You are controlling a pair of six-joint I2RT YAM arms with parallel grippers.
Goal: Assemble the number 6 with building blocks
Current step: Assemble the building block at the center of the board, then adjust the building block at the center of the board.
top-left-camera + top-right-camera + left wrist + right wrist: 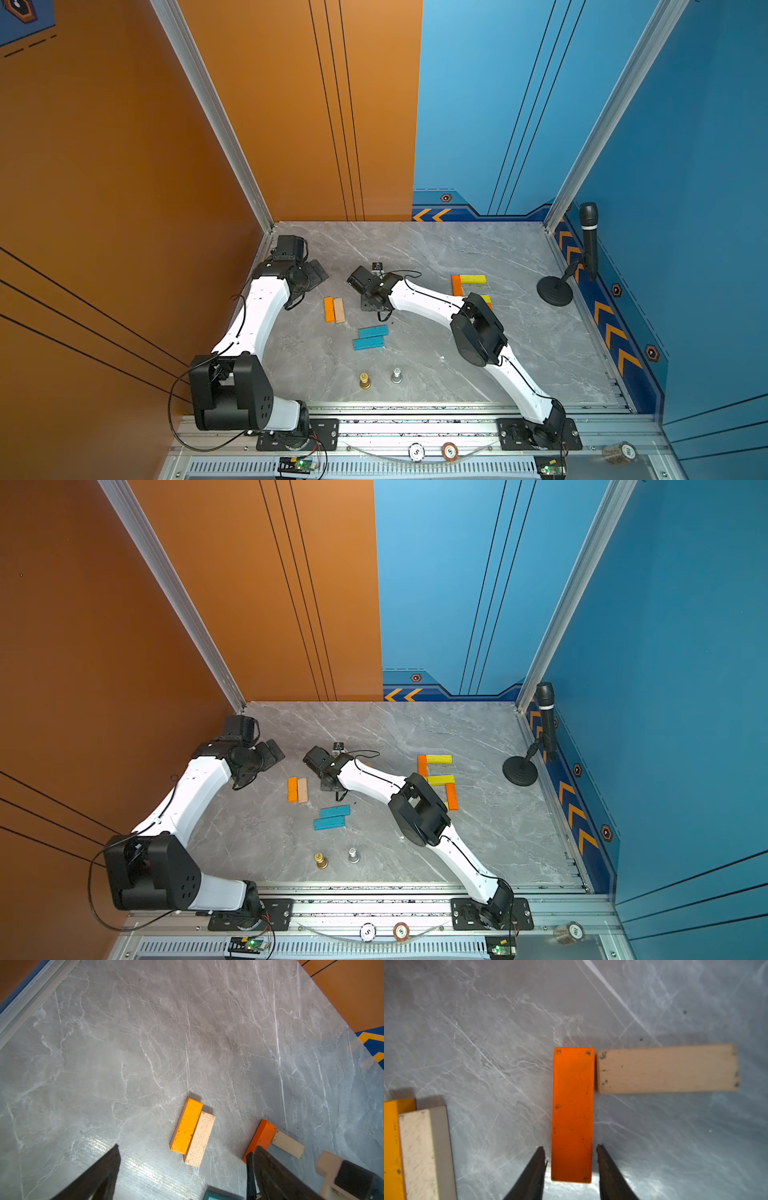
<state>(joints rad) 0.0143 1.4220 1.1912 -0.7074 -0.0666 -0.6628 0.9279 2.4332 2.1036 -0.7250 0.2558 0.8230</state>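
In the right wrist view an orange building block (572, 1105) lies flat between the fingers of my right gripper (571, 1147), with a thin gap on each side, so the jaws are open. A tan block (667, 1068) butts against its far end at a right angle. In both top views this gripper (372, 305) points down mid-table and hides that block. Orange (422, 766) and yellow (439, 759) blocks form a partial figure at the right. My left gripper (316, 272) is wide open and empty, back-left of an orange and tan pair (334, 310). Two teal blocks (370, 337) lie nearer the front.
A gold pawn (365, 380) and a silver pawn (397, 375) stand near the front edge. A microphone on a round stand (589, 241) is at the right wall. Chip discs (416, 452) sit on the front rail. The right arm's elbow (478, 332) hangs over part of the figure.
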